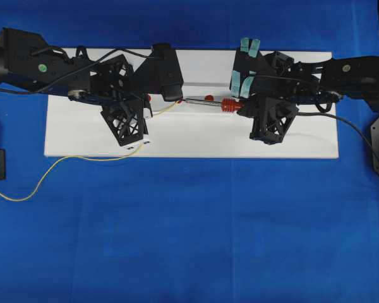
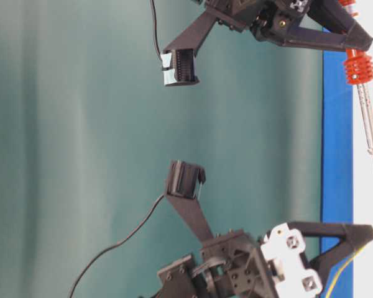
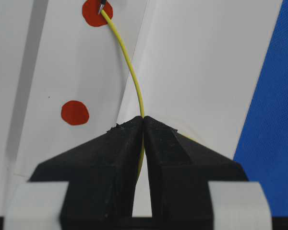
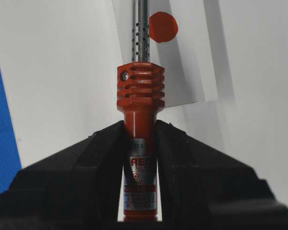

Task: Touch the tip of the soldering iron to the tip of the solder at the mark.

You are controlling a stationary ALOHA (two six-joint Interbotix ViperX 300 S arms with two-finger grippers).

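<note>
A: Start at the left; what does the left gripper (image 3: 143,120) hold?

B: Its black fingers (image 3: 110,158) are pressed tight together on the thin yellow solder wire (image 3: 129,67); the wire runs out from between the tips, curves over the white rectangular board (image 1: 290,142) and ends on the farther red round mark (image 3: 97,13); a second red round mark (image 3: 75,112) lies nearer the gripper, apart from the wire; behind the gripper the wire trails off the board's front edge, near its left corner, onto the blue cloth (image 1: 189,240).

A: Does anything meet the wire's end?

B: A small dark metal point (image 3: 101,6) sits right at the wire's end on that farther mark; whether the two actually touch I cannot tell.

A: And further right?

B: The slim soldering iron with a perforated silver shaft and red-orange ribbed handle (image 4: 140,96) lies about level over the middle of the board, nearer its far edge than its front edge, shaft pointing left; the right gripper (image 4: 140,139) is clamped narrow on the smooth part of the handle, just behind the ribbed collar, one finger (image 4: 86,163) on each side; a red mark shows just right of the shaft in the right wrist view.
</note>
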